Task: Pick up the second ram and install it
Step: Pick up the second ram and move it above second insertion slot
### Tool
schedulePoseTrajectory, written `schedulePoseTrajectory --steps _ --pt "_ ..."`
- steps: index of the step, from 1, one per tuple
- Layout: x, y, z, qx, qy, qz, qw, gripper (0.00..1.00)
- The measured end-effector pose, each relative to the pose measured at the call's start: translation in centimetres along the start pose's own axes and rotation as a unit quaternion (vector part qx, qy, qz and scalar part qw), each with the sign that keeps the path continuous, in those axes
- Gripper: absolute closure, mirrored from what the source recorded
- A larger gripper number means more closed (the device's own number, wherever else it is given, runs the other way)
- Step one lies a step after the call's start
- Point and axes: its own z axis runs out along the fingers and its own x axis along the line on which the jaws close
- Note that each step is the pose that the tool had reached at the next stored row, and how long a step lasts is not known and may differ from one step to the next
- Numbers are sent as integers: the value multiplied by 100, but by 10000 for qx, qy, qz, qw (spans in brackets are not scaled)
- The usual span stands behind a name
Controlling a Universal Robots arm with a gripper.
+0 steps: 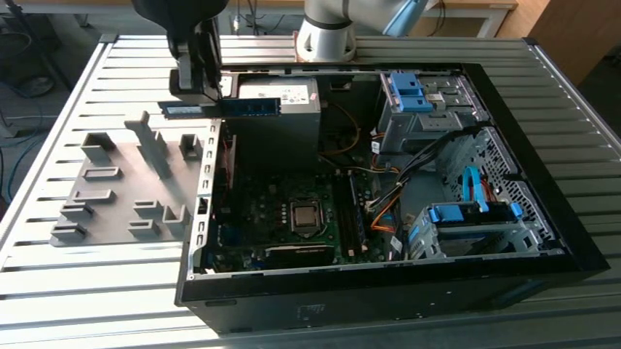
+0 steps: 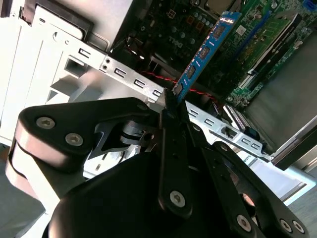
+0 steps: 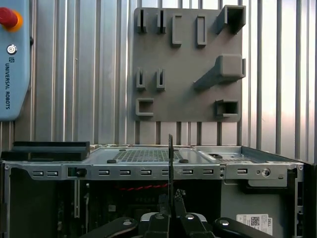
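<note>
Pinching the second ram (image 1: 252, 107) firmly, the gripper (image 1: 206, 100) holds it level in the air, clear of the grey holder tray (image 1: 116, 200), over the rim of the open computer case (image 1: 388, 291): picked up, not yet slotted into the motherboard (image 1: 281, 196).

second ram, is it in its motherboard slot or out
Out. The second ram is clamped between the fingers of the gripper, in the air by the edge of the case.

A ribbed metal table (image 1: 97, 291) carries a grey slotted holder tray (image 1: 126, 196), lying flat, and just beside it an open computer case (image 1: 388, 291).
</note>
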Motion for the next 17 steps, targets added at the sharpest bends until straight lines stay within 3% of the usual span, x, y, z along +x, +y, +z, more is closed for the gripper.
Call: schedulePoseTrajectory --steps 17 --pt "-1 -174 1 0 0 0 10000 86"
